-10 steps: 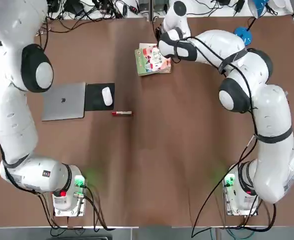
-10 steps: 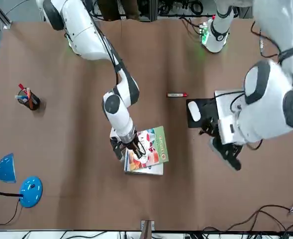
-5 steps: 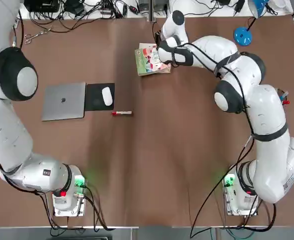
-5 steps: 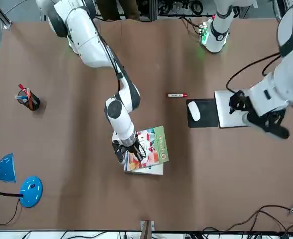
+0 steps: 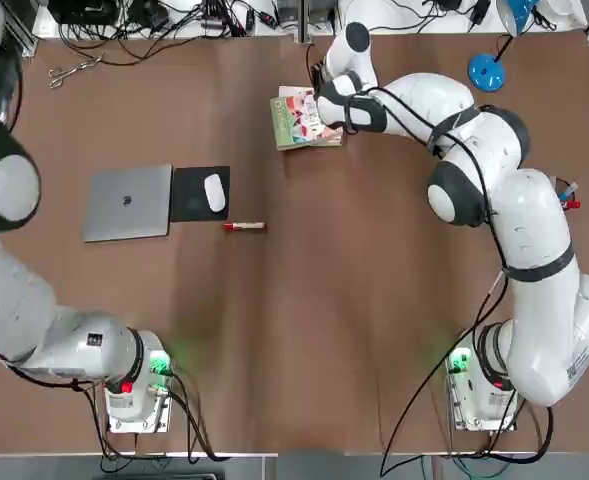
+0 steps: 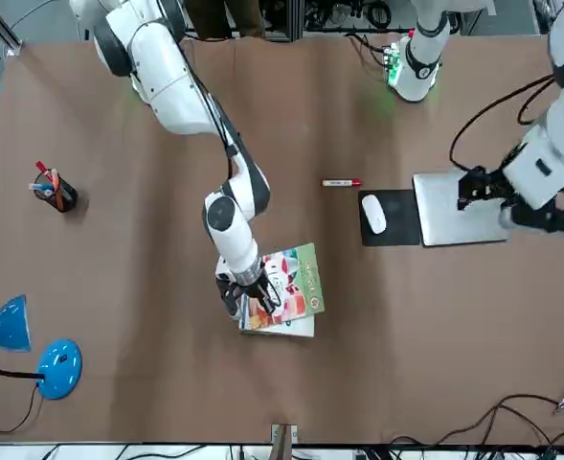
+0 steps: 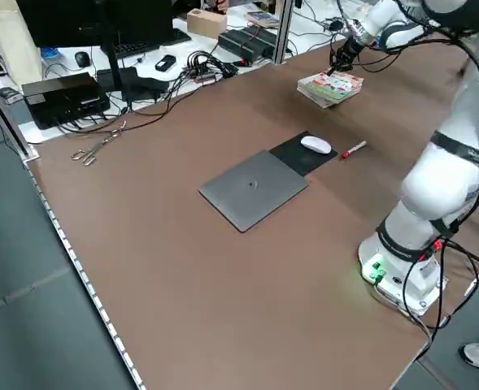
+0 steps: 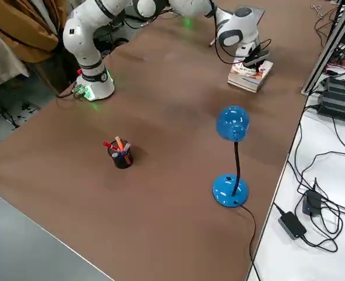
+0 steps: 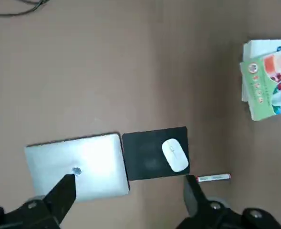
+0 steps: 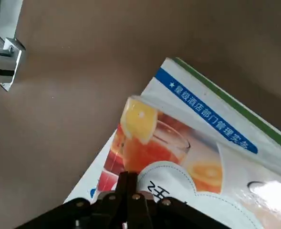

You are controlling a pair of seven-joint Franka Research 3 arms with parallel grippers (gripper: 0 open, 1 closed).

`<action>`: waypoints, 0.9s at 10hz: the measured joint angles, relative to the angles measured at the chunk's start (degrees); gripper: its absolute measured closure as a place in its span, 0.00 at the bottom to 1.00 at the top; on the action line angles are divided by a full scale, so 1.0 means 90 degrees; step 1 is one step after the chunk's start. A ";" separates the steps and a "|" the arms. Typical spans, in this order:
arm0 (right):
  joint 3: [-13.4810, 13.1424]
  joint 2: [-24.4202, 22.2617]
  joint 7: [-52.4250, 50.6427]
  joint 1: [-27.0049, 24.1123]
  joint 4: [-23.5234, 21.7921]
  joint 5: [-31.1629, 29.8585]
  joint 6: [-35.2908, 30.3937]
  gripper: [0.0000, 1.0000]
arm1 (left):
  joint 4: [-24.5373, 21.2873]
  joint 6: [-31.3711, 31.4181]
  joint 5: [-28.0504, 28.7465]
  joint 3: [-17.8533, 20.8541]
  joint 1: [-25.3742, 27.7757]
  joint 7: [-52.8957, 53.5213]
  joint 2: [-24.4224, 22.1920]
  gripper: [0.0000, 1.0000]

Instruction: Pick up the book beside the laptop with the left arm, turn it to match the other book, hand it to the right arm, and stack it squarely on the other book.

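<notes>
Both volumes lie stacked at the table's twelve o'clock, the book [image 5: 304, 120] slightly askew on the other book [image 6: 291, 329]. The right gripper [image 6: 253, 292] is clenched, its tips pressing the cover. The left gripper [image 9: 129, 180], spread wide, has drawn back above the laptop [image 5: 127, 203] at nine o'clock, so probably only squaring remains.

Both arms are glossy white, built of rounded, bulging segments joined by dark grey rings. The right arm [image 5: 519, 230] carries a black cable clipped along its links, and a thin dark band circles its lower link. The left arm [image 5: 14, 290] shows big grey-black joint caps. Each stands on a square metal base plate — green and red lamps glow at the foot, with black wires trailing away. The left pincer [image 9: 126, 202] has two black, blunt fingers.
</notes>
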 joint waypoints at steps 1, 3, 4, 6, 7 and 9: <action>-0.0001 0.0004 0.0026 -0.0042 0.0006 0.0000 -0.0001 0.99 | -0.0188 0.0000 -0.0012 0.0008 0.0102 0.0015 -0.0187 0.00; 0.0000 0.0007 0.0055 -0.0141 0.0011 0.0004 -0.0005 0.99 | -0.0268 0.0001 -0.0012 0.0019 0.0109 0.0008 -0.0246 0.00; 0.0001 0.0007 0.0076 -0.0167 0.0014 0.0008 -0.0006 0.99 | -0.0295 0.0001 -0.0012 0.0019 0.0104 0.0009 -0.0246 0.00; 0.0002 0.0008 0.0256 -0.0199 0.0018 0.0016 -0.0006 0.99 | -0.0337 0.0001 -0.0012 0.0023 0.0120 0.0010 -0.0245 0.03; 0.0002 0.0008 0.0359 -0.0212 0.0021 0.0018 -0.0006 0.99 | -0.0341 0.0005 -0.0011 0.0023 0.0128 0.0026 -0.0245 0.02; 0.0001 0.0008 0.0570 -0.0252 0.0024 0.0018 -0.0010 0.99 | -0.0295 0.0048 -0.0011 0.0026 0.0133 0.0047 -0.0246 0.02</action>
